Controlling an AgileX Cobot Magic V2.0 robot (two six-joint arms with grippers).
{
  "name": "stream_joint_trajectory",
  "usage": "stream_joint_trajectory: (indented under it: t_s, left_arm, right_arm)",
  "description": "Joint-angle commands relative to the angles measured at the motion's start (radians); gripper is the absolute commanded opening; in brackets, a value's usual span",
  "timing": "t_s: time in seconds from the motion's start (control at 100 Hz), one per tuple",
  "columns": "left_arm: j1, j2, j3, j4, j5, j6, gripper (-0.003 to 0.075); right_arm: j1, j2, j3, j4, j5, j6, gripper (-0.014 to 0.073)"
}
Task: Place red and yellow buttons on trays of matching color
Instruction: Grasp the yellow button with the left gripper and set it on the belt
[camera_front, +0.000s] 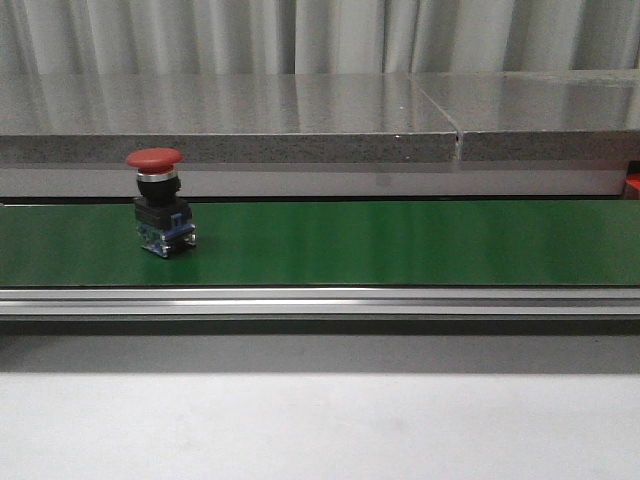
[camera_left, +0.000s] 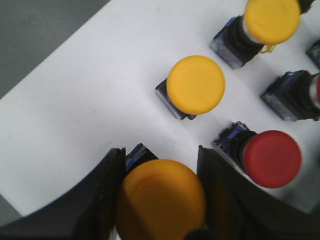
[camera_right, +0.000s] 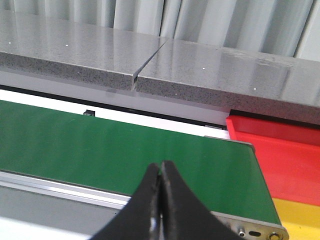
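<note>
Grey curtains hang behind a speckled stone ledge (camera_front: 300, 120), and in front of it you see a green conveyor belt (camera_front: 400, 243) running across the front view. One red button (camera_front: 158, 200) stands upright on the belt, toward its left end — cap up, black body and blue base below. Neither arm shows here.

Your left wrist view looks down on a white table (camera_left: 90, 100). The left tool (camera_left: 160, 197) is clenched on a yellow button (camera_left: 161, 200), one black finger on each side of its cap. Just beyond it lie a second yellow button (camera_left: 196, 85), a third yellow button (camera_left: 271, 20) and a loose red button (camera_left: 271, 158), all apart from each other.

Your right wrist view shows the right tool (camera_right: 161, 175) pressed shut on nothing, above the belt's near rail. Past the belt's end sit a red tray (camera_right: 285, 155) and — nearer the camera — a yellow tray (camera_right: 300, 217).
</note>
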Motion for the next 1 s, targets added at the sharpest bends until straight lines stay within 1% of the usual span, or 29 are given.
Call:
stream_joint_trajectory:
  t_s: [0.0,0.13,0.23,0.35,0.58,0.84,0.99]
  left_arm:
    - [-0.001,-0.111,-0.035,-0.039,-0.021,-0.009,-0.0019]
    - [-0.042,-0.206,-0.038,-0.062,-0.021,0.006,-0.0019]
    - [-0.112,-0.250,-0.051,-0.064,-0.014,0.029,-0.0019]
    - [-0.204,-0.251,-0.091,-0.064,0.014,0.050,-0.0019]
    - [-0.345,-0.191,-0.162,-0.064,0.025,0.073,-0.0019]
    - [-0.427,-0.066,-0.193,-0.064,0.022,0.073,-0.0019]
    - [-0.466,0.005,-0.193,-0.064,0.000,0.076,-0.0019]
  right_arm:
    - [0.001,-0.013,-0.010,-0.007,-0.081,-0.003,-0.0068]
    - [0.001,-0.013,-0.010,-0.007,-0.081,-0.003,-0.0068]
    - [0.001,-0.013,-0.010,-0.007,-0.081,-0.003,-0.0068]
    - [0.001,-0.013,-0.010,-0.007,-0.081,-0.003,-0.0068]
    - [0.001,-0.013,-0.010,-0.007,-0.081,-0.003,-0.0068]
    - [0.001,-0.013,-0.010,-0.007,-0.081,-0.003,-0.0068]
    - [0.001,-0.013,-0.010,-0.007,-0.081,-0.003,-0.0068]
